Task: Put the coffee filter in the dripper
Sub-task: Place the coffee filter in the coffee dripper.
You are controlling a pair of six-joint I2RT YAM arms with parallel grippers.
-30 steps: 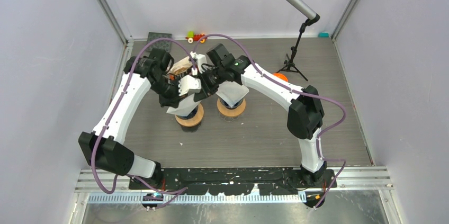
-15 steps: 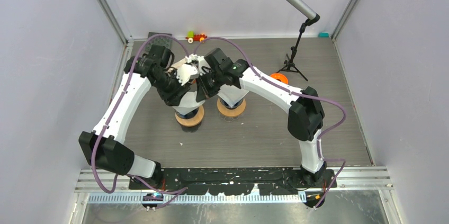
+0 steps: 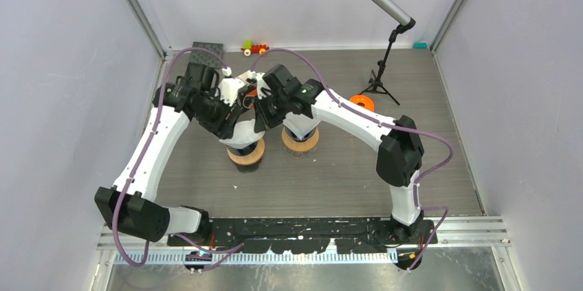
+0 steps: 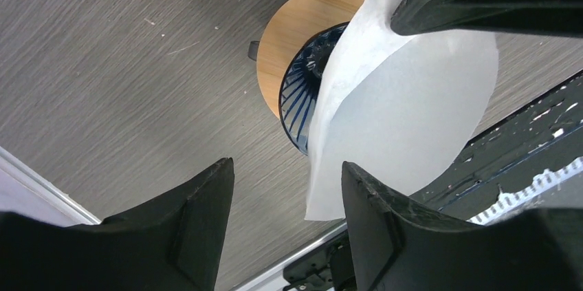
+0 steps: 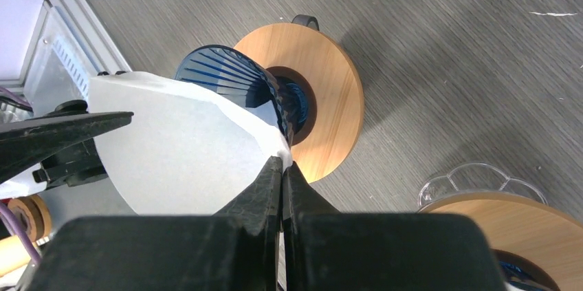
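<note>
The white paper coffee filter (image 5: 179,146) hangs by its corner from my right gripper (image 5: 282,164), which is shut on it. It sits just above and beside the dark blue ribbed dripper (image 5: 234,74) on its round wooden base (image 5: 330,84). In the left wrist view the filter (image 4: 405,112) covers part of the dripper (image 4: 302,98). My left gripper (image 4: 285,174) is open, with the filter's lower edge just beyond its right finger and untouched. From above, both grippers meet over the dripper's base (image 3: 246,153): left (image 3: 234,91), right (image 3: 256,102).
A second dripper on a wooden base (image 3: 300,141) stands right of the first, with a clear glass rim (image 5: 474,174) by it. A microphone stand (image 3: 385,43), an orange disc (image 3: 360,102), a small toy (image 3: 254,48) and a black plate (image 3: 206,50) lie towards the back.
My left gripper has opened and let go of the filter. My right gripper has shut on the filter's corner and now carries it alone.
</note>
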